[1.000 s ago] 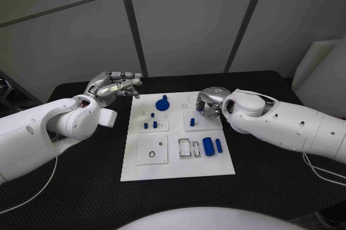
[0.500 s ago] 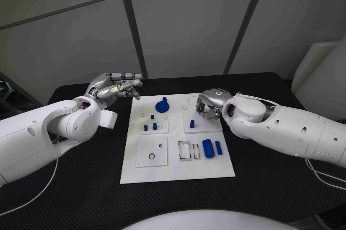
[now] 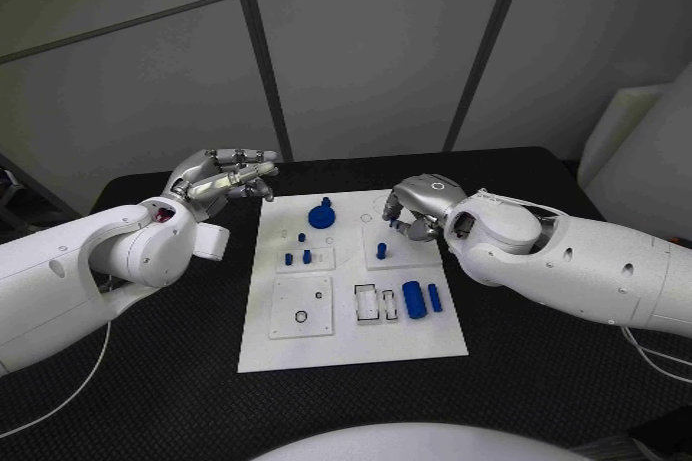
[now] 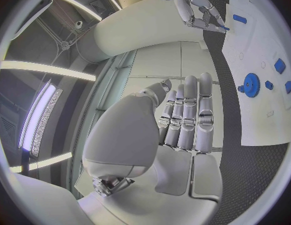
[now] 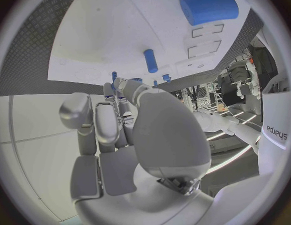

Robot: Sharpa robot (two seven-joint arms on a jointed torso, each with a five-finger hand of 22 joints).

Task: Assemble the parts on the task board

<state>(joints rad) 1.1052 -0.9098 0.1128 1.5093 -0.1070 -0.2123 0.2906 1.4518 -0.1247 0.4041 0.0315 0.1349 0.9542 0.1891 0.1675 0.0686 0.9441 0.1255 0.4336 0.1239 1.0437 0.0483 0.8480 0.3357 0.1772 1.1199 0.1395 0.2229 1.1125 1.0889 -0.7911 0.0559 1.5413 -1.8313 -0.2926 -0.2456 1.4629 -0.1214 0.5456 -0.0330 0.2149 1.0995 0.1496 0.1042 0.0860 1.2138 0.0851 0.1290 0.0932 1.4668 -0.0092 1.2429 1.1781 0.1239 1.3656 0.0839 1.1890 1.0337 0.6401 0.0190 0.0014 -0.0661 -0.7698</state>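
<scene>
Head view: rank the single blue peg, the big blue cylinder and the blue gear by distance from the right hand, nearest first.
1. Single blue peg: just beside the right hand, on the board's right-centre block.
2. Blue gear: across the board's far end, toward the left hand's side.
3. Big blue cylinder: near-right part of the board, alongside the right forearm.

You see even, soft overhead light; ceiling strips [image 4: 39, 115] glare in the left wrist view, and both fisheye circles bend straight edges.

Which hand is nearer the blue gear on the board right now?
Left, narrowly. The left hand hovers off the board's edge beside the blue gear; the right hand hovers over the board's opposite side.
</scene>
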